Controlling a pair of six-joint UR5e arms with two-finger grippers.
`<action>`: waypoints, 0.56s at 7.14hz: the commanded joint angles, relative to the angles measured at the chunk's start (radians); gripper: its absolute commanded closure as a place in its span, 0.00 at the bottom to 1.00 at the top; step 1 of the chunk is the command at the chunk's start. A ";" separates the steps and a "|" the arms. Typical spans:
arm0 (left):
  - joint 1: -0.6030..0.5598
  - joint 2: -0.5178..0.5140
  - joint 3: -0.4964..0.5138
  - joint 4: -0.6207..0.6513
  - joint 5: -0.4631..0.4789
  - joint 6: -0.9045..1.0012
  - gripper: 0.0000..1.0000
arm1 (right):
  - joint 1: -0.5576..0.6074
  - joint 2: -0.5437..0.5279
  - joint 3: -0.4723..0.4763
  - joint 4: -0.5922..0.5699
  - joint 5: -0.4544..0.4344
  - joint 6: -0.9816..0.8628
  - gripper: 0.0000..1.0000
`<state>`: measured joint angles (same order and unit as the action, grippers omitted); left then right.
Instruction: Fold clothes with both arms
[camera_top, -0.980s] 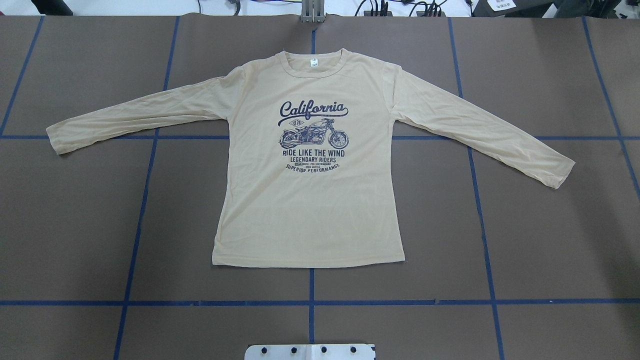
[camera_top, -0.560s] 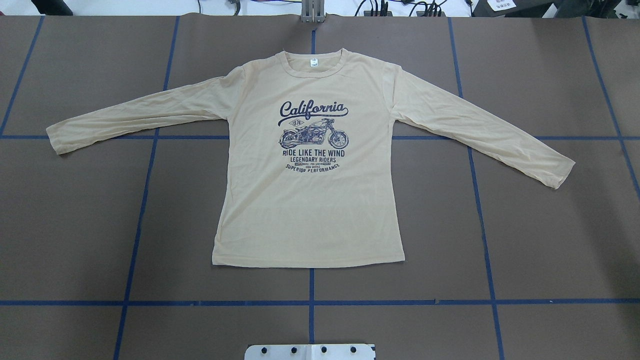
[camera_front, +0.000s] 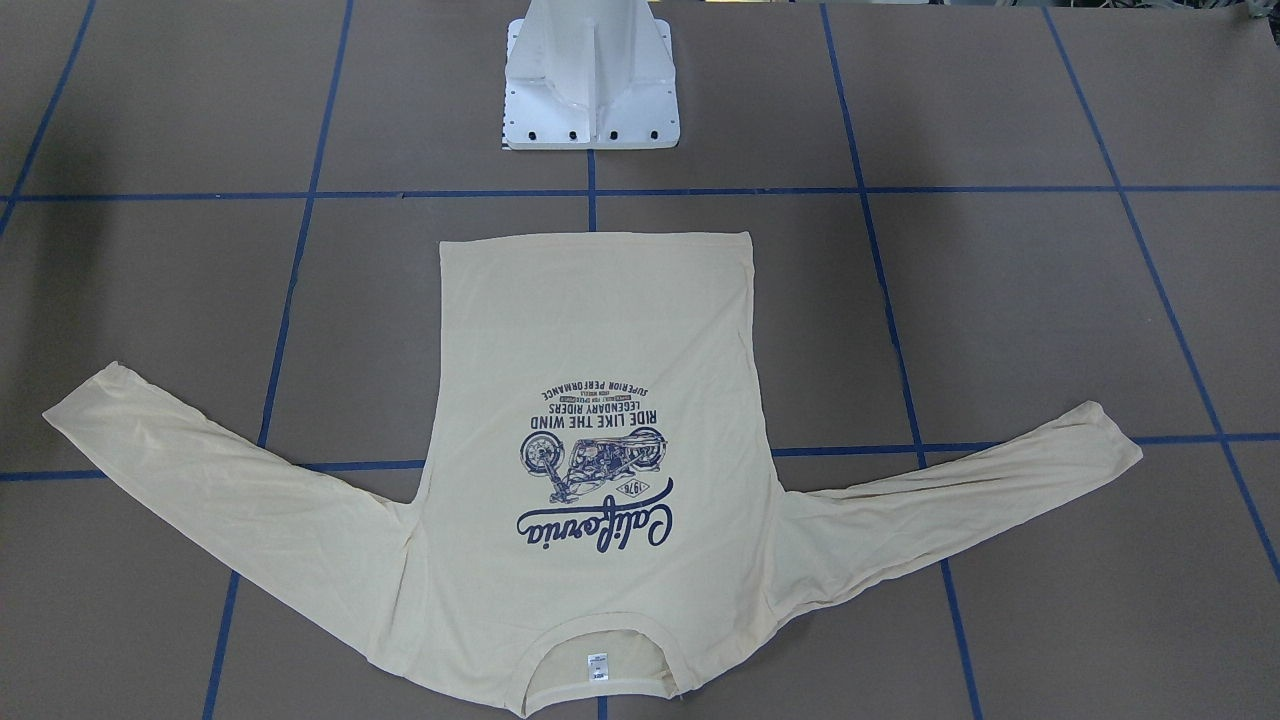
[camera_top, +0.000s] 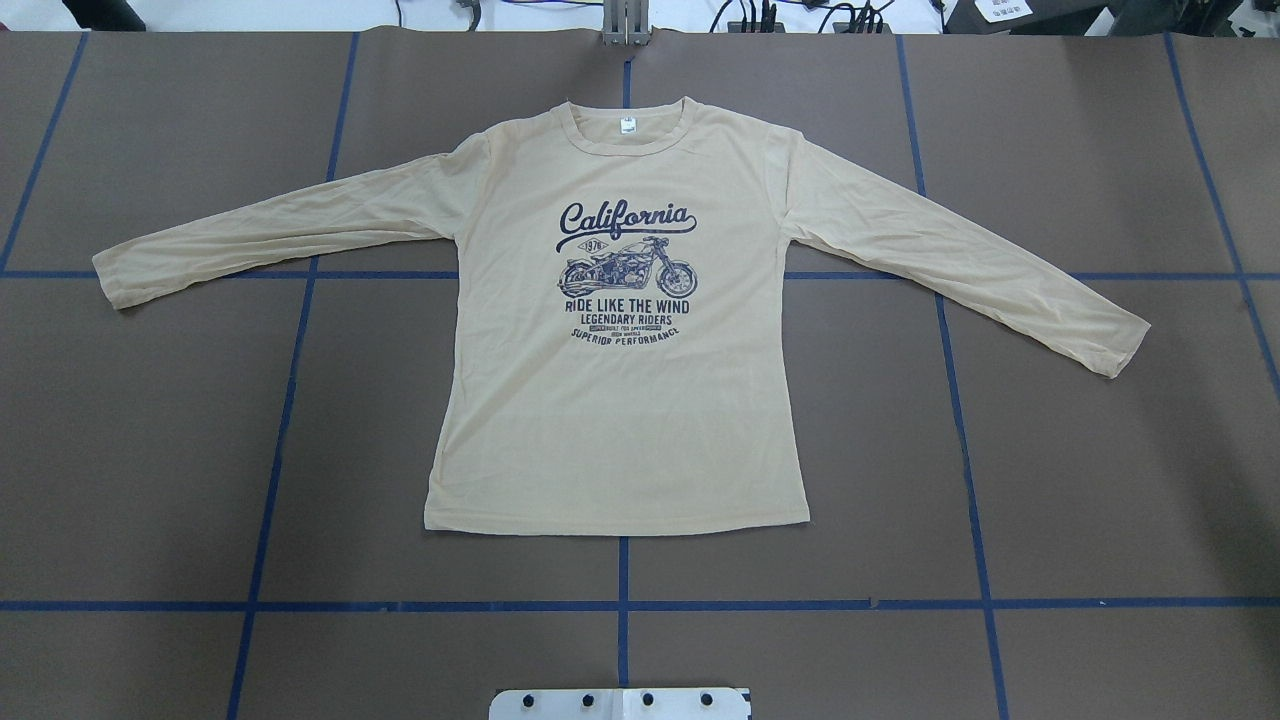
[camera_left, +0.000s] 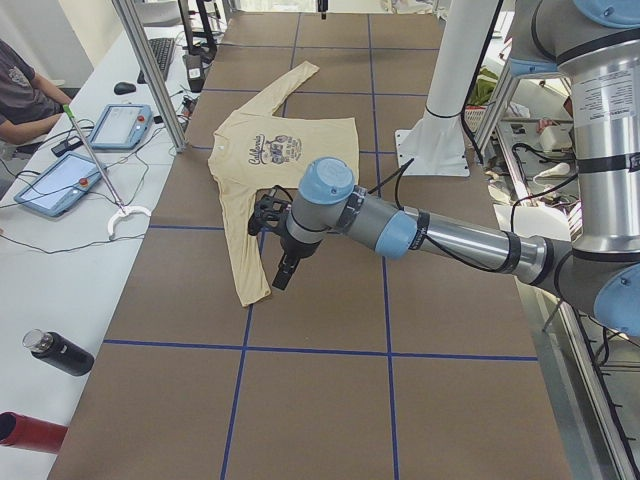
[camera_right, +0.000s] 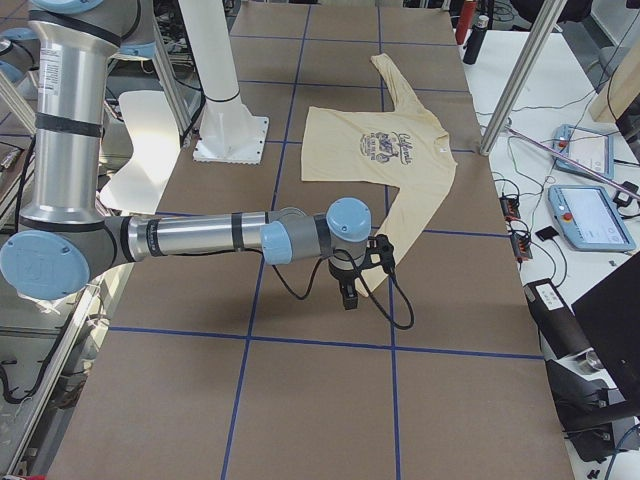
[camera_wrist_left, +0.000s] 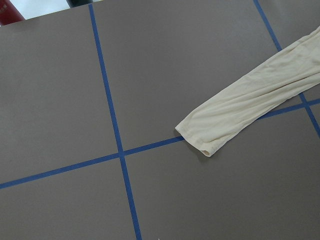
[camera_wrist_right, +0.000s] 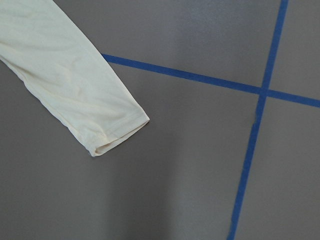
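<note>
The cream-yellow long-sleeved shirt (camera_top: 620, 400) lies flat and print-up on the brown table, sleeves spread out, neck away from the robot; it also shows in the front-facing view (camera_front: 600, 320). My left gripper (camera_left: 285, 272) hangs above the table beside the left sleeve's cuff (camera_wrist_left: 200, 142). My right gripper (camera_right: 347, 297) hangs beside the right sleeve's cuff (camera_wrist_right: 115, 132). Both grippers show only in the side views, so I cannot tell whether they are open or shut. Neither wrist view shows any fingers.
The white pedestal base (camera_front: 590, 90) stands behind the shirt's hem. Blue tape lines (camera_top: 620, 605) cross the table. A metal post (camera_left: 150, 70) and an operators' bench with tablets (camera_left: 120, 125) and a black bottle (camera_left: 60, 352) run along the far edge.
</note>
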<state>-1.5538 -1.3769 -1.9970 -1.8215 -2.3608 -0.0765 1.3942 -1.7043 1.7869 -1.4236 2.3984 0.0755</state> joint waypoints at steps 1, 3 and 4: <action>0.004 -0.002 0.003 -0.012 0.000 0.000 0.00 | -0.087 0.075 -0.175 0.194 -0.001 0.232 0.00; 0.006 -0.001 -0.002 -0.012 -0.002 -0.002 0.00 | -0.139 0.126 -0.326 0.404 -0.008 0.434 0.00; 0.006 -0.002 0.000 -0.012 -0.002 -0.002 0.00 | -0.165 0.129 -0.361 0.490 -0.034 0.495 0.01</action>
<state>-1.5482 -1.3779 -1.9983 -1.8329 -2.3622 -0.0778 1.2589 -1.5894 1.4907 -1.0498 2.3849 0.4755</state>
